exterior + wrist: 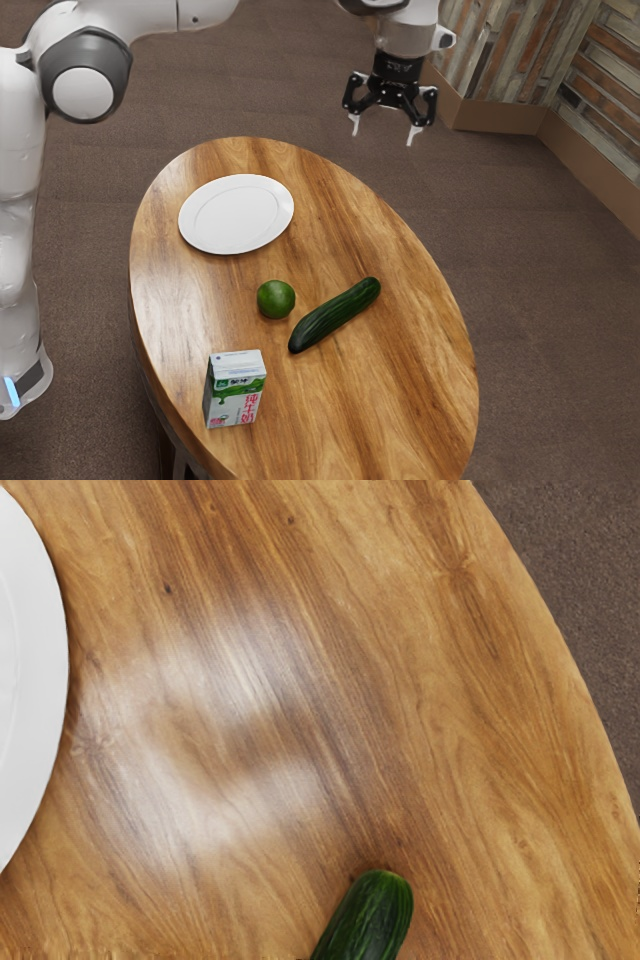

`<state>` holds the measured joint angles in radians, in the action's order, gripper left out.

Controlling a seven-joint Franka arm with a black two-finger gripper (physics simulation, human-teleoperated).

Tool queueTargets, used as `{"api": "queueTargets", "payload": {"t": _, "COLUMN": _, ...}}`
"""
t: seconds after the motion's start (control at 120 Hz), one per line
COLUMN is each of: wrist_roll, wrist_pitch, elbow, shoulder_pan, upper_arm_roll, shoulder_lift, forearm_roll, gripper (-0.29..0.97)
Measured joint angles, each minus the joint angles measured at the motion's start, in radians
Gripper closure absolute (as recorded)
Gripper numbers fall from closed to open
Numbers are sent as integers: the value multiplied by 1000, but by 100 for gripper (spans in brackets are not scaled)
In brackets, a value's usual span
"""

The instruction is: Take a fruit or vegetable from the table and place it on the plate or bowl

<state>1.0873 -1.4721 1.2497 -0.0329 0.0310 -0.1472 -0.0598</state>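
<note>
Hand (382, 132) spread and empty, held high over the desk's (400, 380) twelve-o'clock edge.
In the exterior view the cucumber (335, 314) is found at six o'clock from the hand, lying aslant. The lime (276, 299) is set just beside it at nine o'clock, and the plate (236, 213) at eleven o'clock from the lime. The round lime could be squeezed out and rolled away. The cucumber, if gripped near its tip, could be tilted and dropped short of the plate.
</note>
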Motion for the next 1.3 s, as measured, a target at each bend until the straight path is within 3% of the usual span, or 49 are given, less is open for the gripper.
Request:
{"api": "queueTargets", "payload": {"t": 0.142, "wrist_roll": 250, "wrist_pitch": 11, "elbow": 1, "shoulder_pan": 13, "upper_arm_roll": 0, "shoulder_lift": -6, "forearm_roll": -4, "gripper": 0}}
{"api": "queueTargets", "payload": {"t": 0.267, "wrist_roll": 256, "wrist_pitch": 17, "elbow": 0, "shoulder_pan": 9, "upper_arm_roll": 5, "shoulder_lift": 3, "forearm_roll": -24, "gripper": 0}}
{"api": "queueTargets", "payload": {"t": 0.408, "wrist_roll": 69, "wrist_pitch": 18, "elbow": -1, "shoulder_pan": -30, "upper_arm_roll": 1, "shoulder_lift": -27, "forearm_roll": -54, "gripper": 0}}
{"api": "queueTargets", "payload": {"t": 0.567, "wrist_roll": -176, "wrist_pitch": -20, "elbow": 16, "shoulder_pan": -10, "upper_arm_roll": -73, "shoulder_lift": -120, "forearm_roll": -100, "gripper": 0}}
{"api": "queueTargets", "payload": {"t": 0.725, "wrist_roll": -366, "wrist_pitch": -188, "elbow": 330, "shoulder_pan": 133, "upper_arm_roll": -11, "shoulder_lift": 22, "forearm_roll": -130, "gripper": 0}}
{"api": "queueTargets", "payload": {"t": 0.858, "wrist_roll": -490, "wrist_pitch": -314, "elbow": 548, "shoulder_pan": 186, "upper_arm_roll": 10, "shoulder_lift": 121, "forearm_roll": -171, "gripper": 0}}
{"api": "queueTargets", "payload": {"t": 1.083, "wrist_roll": -646, "wrist_pitch": -460, "elbow": 742, "shoulder_pan": 207, "upper_arm_roll": 24, "shoulder_lift": 154, "forearm_roll": -250, "gripper": 0}}
{"api": "queueTargets", "payload": {"t": 1.3, "wrist_roll": -749, "wrist_pitch": -537, "elbow": 767, "shoulder_pan": 211, "upper_arm_roll": 23, "shoulder_lift": 138, "forearm_roll": -281, "gripper": 0}}
